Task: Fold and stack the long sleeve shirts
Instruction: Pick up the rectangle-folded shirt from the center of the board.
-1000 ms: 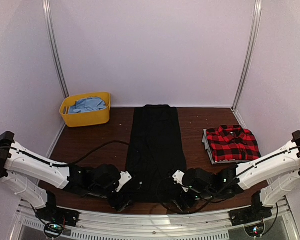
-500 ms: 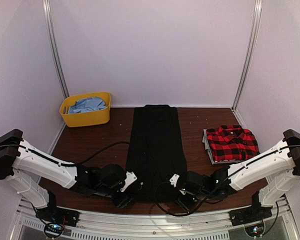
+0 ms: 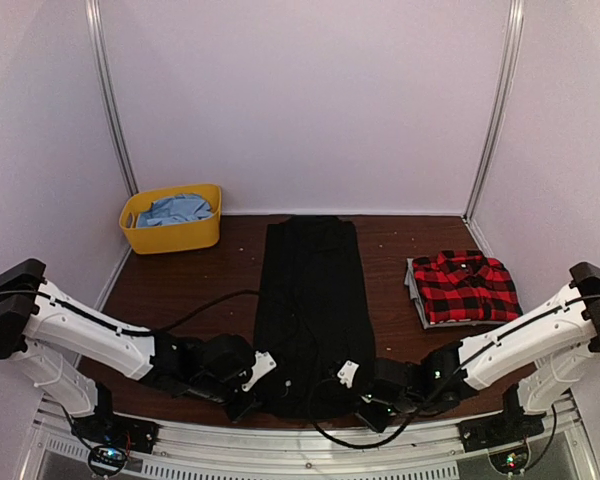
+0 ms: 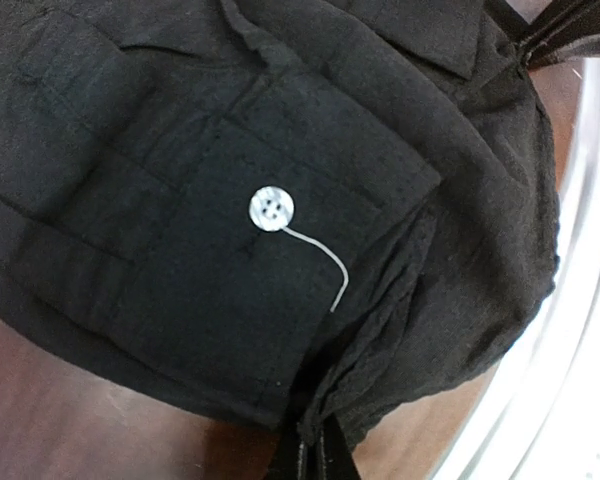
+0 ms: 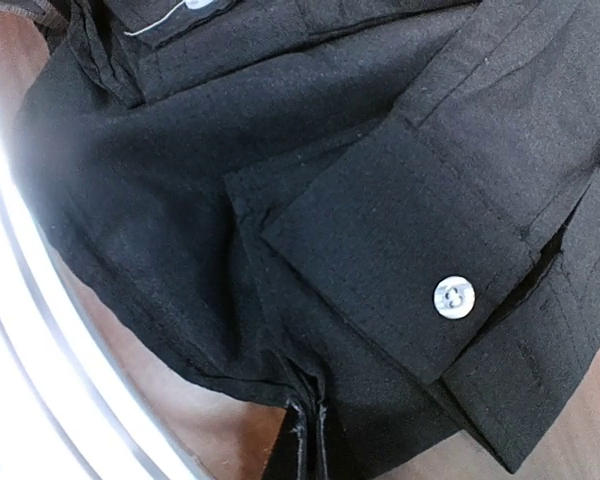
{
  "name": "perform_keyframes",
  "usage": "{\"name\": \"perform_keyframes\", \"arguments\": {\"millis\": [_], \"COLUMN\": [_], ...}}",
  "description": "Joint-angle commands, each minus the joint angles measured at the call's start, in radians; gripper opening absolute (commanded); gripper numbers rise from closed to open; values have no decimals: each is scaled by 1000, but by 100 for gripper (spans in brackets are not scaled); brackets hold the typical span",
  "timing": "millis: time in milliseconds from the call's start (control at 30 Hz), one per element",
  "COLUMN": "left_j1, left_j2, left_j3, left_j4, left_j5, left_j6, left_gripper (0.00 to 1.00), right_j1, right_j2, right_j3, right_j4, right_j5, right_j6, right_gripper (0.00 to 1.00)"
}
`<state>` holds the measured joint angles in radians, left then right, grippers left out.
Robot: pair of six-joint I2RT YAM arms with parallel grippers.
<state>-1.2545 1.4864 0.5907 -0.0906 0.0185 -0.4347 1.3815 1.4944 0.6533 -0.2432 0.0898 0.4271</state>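
A plain black long sleeve shirt (image 3: 311, 300) lies folded into a long strip down the middle of the brown table, its near end bunched at the front edge. My left gripper (image 3: 255, 400) is shut on the cloth at that end's left corner (image 4: 320, 435), beside a cuff with a white button (image 4: 271, 208). My right gripper (image 3: 365, 405) is shut on the hem at the right corner (image 5: 308, 405), near another buttoned cuff (image 5: 454, 297). A red-and-black plaid shirt (image 3: 465, 285) lies folded at the right.
A yellow bin (image 3: 172, 218) holding blue cloth stands at the back left. The metal rail (image 3: 310, 452) of the table's front edge runs just in front of both grippers. White walls close the back and both sides.
Both grippers went from open to shut on the black shirt's near corners. The near end of the shirt is now gathered and pulled slightly toward the front edge.
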Motion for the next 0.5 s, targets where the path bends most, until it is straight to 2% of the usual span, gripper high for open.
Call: {"name": "perform_keyframes", "arguments": {"millis": [0,267,367,467], "left_j1": [-50,-54,-3,91], "left_j2": [-20,-180,-196,-196], "left_j3": [9,-2,21,38], "left_j4": [-96,-147,-155,-158], "left_j5": [77,161,185,220], "left_j6": [-69,-139,-123,-101], "left_gripper": [0,0,0,0], "right_j1": [54,85,73,-3], "right_j2": [-45,-207,-246,-246], "right_j3": [-23,-21,16,60], "right_j4": [-33,-86,-133,-172], "right_j5": [-27,-88,-59,-52], "right_j6": [53,80,53,20], "right_gripper": [0,0,0,0]}}
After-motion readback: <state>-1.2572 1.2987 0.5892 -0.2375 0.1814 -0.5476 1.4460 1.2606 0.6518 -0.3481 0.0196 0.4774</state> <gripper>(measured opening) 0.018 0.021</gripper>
